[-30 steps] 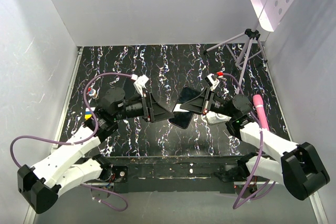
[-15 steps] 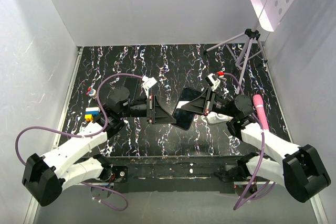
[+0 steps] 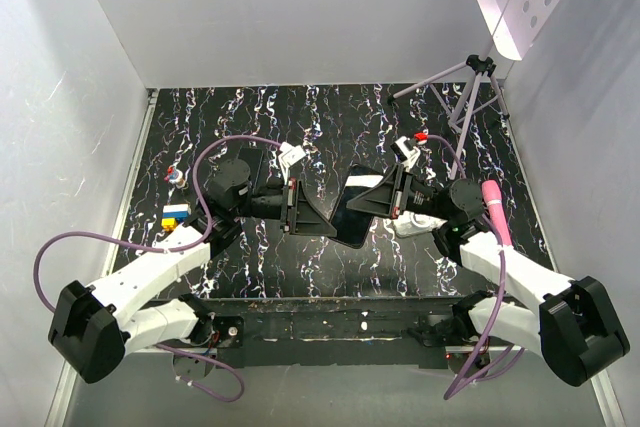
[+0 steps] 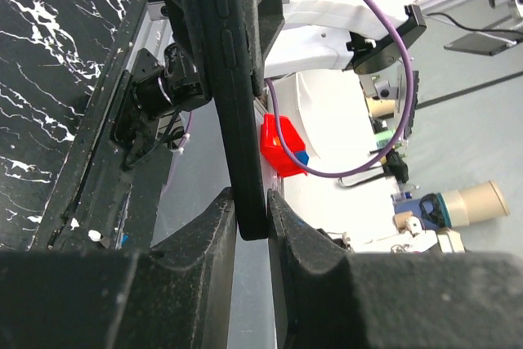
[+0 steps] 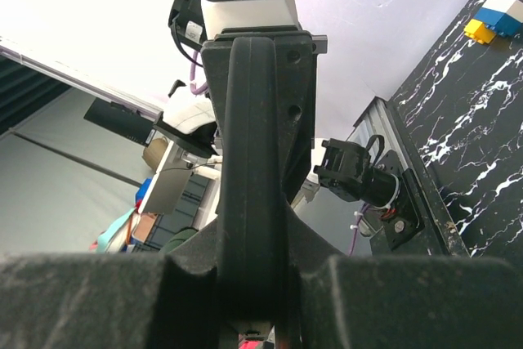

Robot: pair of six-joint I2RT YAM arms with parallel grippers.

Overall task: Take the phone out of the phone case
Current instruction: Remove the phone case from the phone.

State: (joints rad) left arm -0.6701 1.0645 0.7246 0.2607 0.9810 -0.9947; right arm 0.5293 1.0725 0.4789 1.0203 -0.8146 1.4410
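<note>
The black phone case point(image 3: 352, 209) hangs tilted above the marbled table between my two arms. I cannot tell the phone apart from the case in any view. My left gripper point(image 3: 332, 223) is shut on the case's near-left end. In the left wrist view the case point(image 4: 233, 79) stands edge-on, its tip pinched in my left gripper point(image 4: 252, 212). My right gripper point(image 3: 358, 199) is shut on the opposite end. In the right wrist view the case point(image 5: 252, 145) rises edge-on out of my right gripper point(image 5: 252, 284).
A pink object point(image 3: 494, 211) lies at the right of the table, beside a small tripod point(image 3: 472, 87). Yellow and blue blocks point(image 3: 175, 215) sit at the left edge. A white object point(image 3: 410, 226) lies under the right wrist. White walls enclose the table.
My left gripper has moved right to the case and shut on its end. The right gripper has kept its hold, lifting the case slightly.
</note>
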